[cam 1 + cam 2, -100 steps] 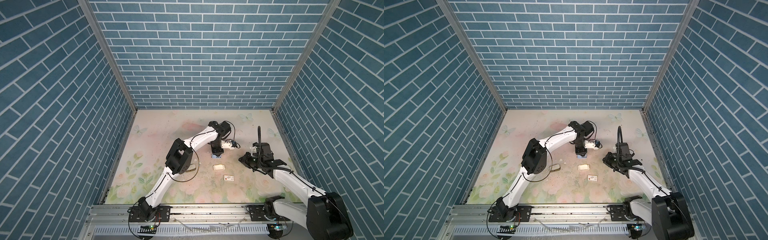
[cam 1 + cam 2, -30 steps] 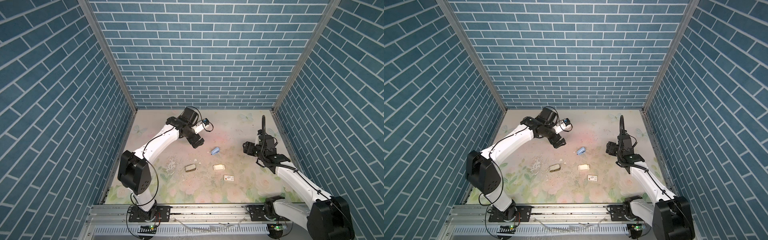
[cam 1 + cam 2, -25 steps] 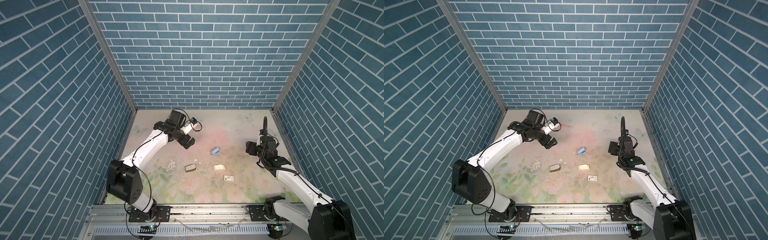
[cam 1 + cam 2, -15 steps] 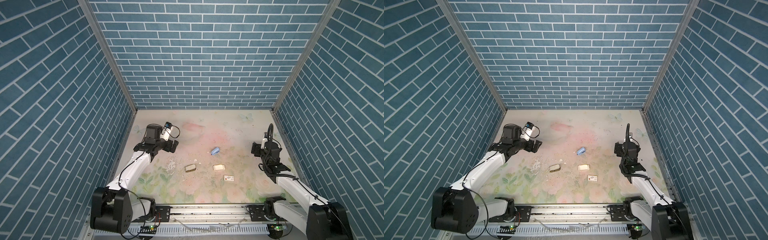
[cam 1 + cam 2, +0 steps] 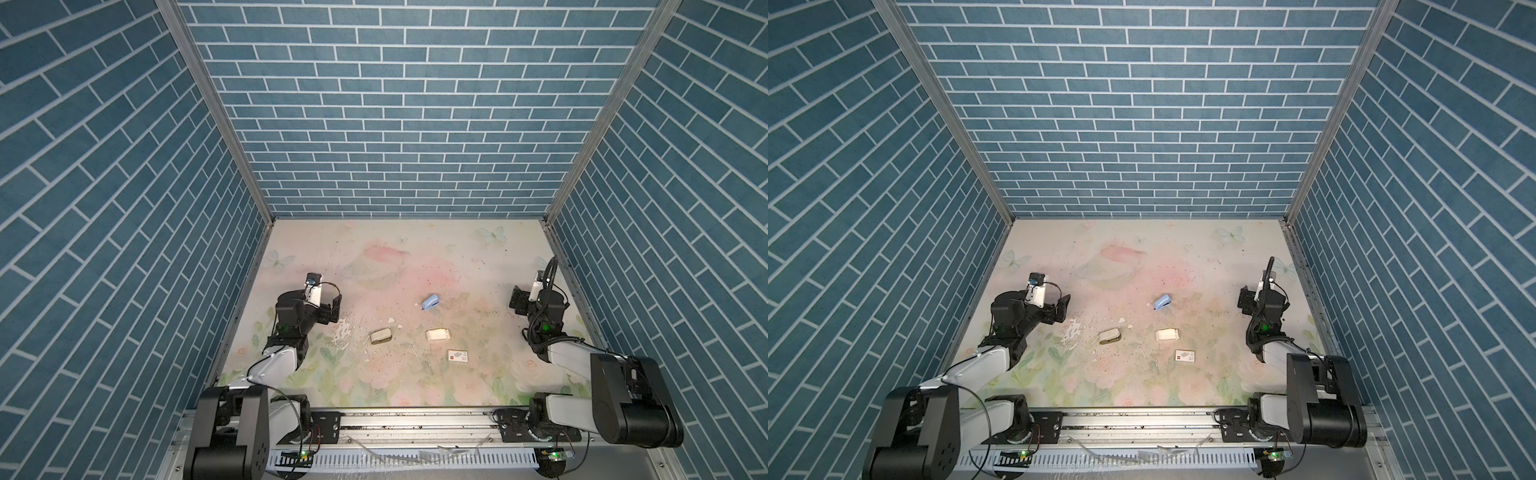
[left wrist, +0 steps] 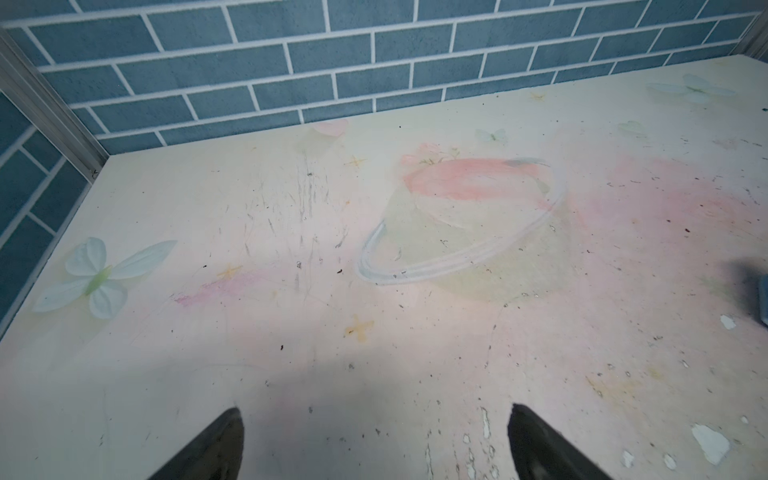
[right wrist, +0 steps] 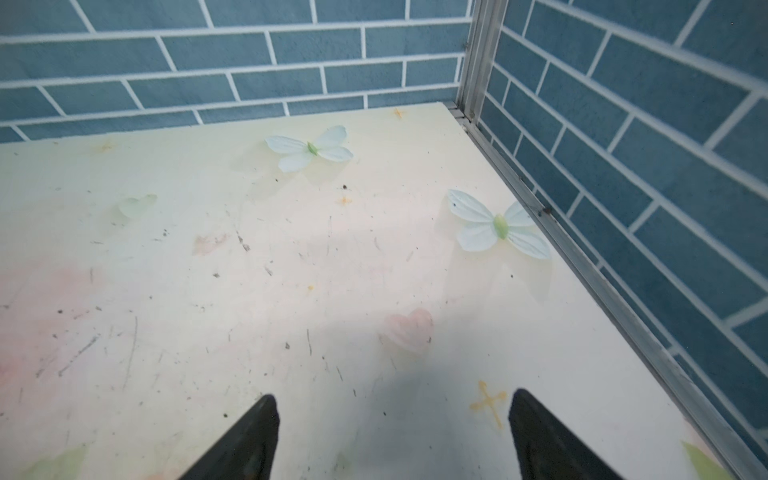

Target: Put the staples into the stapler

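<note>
1. The blue stapler [image 5: 431, 302] [image 5: 1162, 302] lies alone near the middle of the table [image 5: 415, 249] in both top views. Nothing touches it.
2. Nearer my end lie a cream tray [image 5: 381, 336] with a dark strip along one edge, a cream box [image 5: 438, 334] to its right, and a white card [image 5: 457, 356]. I cannot tell whether that dark strip is the staples, as it is too small.
3. The left gripper [image 5: 332, 311] sits at the table's left side and the right gripper [image 5: 518, 301] at its right side. Both are well apart from the stapler.
4. Only the wrist views show the jaws plainly. The left gripper [image 6: 375, 409] and the right gripper [image 7: 394, 395] are both spread wide over bare table, holding nothing. Neither wrist view shows the tray.
5. About three seconds ago the left gripper stood mid-table where the stapler lies, with the right gripper close by. Both have since drawn back to the sides.
</note>
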`<state>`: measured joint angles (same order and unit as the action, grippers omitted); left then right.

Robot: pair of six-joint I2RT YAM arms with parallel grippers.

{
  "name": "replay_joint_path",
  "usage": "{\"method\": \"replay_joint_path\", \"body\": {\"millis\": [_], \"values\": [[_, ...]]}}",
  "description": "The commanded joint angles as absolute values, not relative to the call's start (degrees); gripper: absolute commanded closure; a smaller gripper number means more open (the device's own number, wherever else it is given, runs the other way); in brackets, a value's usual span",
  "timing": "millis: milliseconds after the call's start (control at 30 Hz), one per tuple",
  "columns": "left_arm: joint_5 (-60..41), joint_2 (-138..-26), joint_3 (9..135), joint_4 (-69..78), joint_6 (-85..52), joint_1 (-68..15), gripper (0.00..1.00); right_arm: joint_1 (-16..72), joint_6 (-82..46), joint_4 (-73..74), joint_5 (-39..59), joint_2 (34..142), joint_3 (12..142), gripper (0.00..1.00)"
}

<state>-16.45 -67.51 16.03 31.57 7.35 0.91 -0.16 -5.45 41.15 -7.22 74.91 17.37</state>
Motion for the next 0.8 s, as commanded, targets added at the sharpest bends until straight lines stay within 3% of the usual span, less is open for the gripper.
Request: {"method": "replay_joint_path", "body": {"millis": [0, 267, 333, 467, 533, 633, 767], "values": [[-15.2, -71.7, 15.0, 48.1, 5.6, 1.3, 0.01, -1.6, -2.7, 48.9, -2.9, 78.0, 17.8, 0.13], [-13.0, -86.3, 11.5, 68.6, 5.9, 1.4, 0.0, -2.7, -2.8, 62.1, 0.0, 87.7, 15.6, 0.13], [-13.2, -89.7, 10.6, 74.5, 5.6, 1.4, 0.0, -3.0, -3.0, 58.1, 0.3, 87.0, 17.0, 0.13], [-13.9, -88.2, 12.7, 68.4, 5.9, 1.6, 0.0, -3.7, -3.9, 49.3, -0.7, 88.3, 22.6, 0.14], [-14.3, -87.1, 16.5, 59.8, 6.3, 1.6, 0.0, -3.7, -3.7, 49.6, 0.0, 88.1, 22.4, 0.01], [-12.9, -87.4, 22.0, 49.7, 5.6, 1.6, 0.0, -3.6, -3.6, 49.8, -0.4, 88.0, 22.2, 0.01], [-12.7, -87.5, 21.7, 50.4, 5.5, 1.6, 0.0, -3.3, -3.1, 49.1, 0.0, 88.2, 22.7, 0.01]]}}
